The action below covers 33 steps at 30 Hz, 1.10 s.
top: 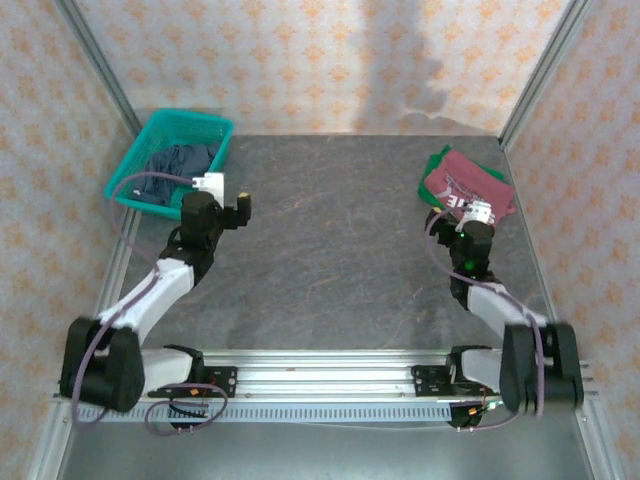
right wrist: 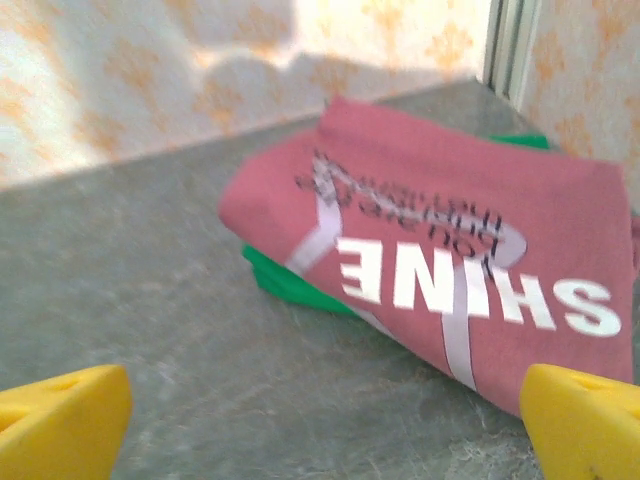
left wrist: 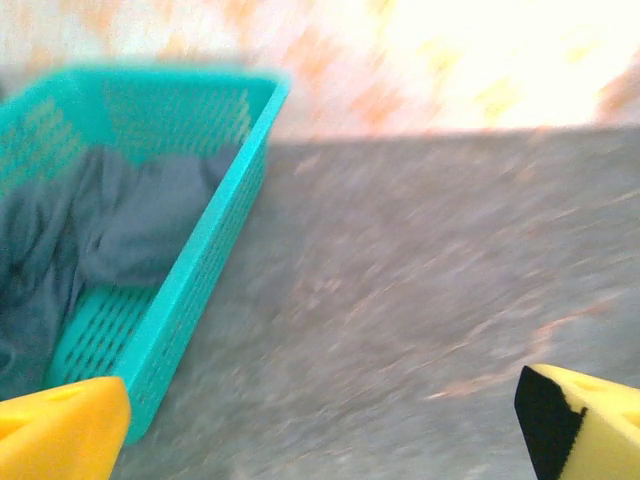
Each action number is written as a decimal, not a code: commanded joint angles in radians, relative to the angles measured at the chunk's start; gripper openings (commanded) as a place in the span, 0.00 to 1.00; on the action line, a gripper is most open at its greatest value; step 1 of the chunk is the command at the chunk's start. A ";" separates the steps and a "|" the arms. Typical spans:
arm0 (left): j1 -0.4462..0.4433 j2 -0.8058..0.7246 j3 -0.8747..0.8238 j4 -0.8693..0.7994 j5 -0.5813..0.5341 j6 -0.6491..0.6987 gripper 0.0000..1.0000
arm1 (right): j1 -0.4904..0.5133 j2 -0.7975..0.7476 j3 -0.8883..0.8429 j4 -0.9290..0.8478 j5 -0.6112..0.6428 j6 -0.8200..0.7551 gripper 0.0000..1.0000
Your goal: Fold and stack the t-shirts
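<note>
The teal basket sits at the far left corner of the table, against the patterned wall. The blue shirt lies crumpled inside the basket, unfolded, and covers most of the mesh floor. In the left wrist view its folds bunch toward the basket's far end, leaving a strip of bare mesh at the near end.

The left hand hangs just right of the basket's near right corner, above bare table. It is released: its yellow fingers stand wide apart, nothing is between them, and it touches neither the basket nor the blue shirt.

Across the table from the basket, at the far right corner, the red shirt lies folded flat on top of the green shirt. Green edges stick out beneath the red shirt on the side toward the basket and at the back. The right wrist view shows the red shirt with white "SHINE" lettering facing up and a green corner poking out under its edge.

The right hand is well apart from the basket, at the near edge of this stack. It is released too, with its fingers spread and holding nothing. One fingertip is over the red shirt's near edge; I cannot tell whether it touches the cloth.
</note>
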 commanded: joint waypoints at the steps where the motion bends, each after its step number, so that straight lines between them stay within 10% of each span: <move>1: -0.039 -0.122 0.032 -0.269 -0.021 -0.051 1.00 | 0.005 -0.154 0.040 -0.290 -0.067 0.089 0.99; 6: 0.018 -0.136 0.287 -0.589 -0.094 -0.200 1.00 | 0.020 -0.202 0.191 -0.622 -0.181 0.208 0.99; 15: 0.261 0.461 1.098 -1.113 0.088 -0.224 1.00 | 0.265 0.173 0.703 -0.999 -0.197 0.203 0.99; 33: 0.451 1.218 1.672 -1.108 0.266 -0.467 0.86 | 0.470 0.619 1.219 -1.197 -0.289 0.315 1.00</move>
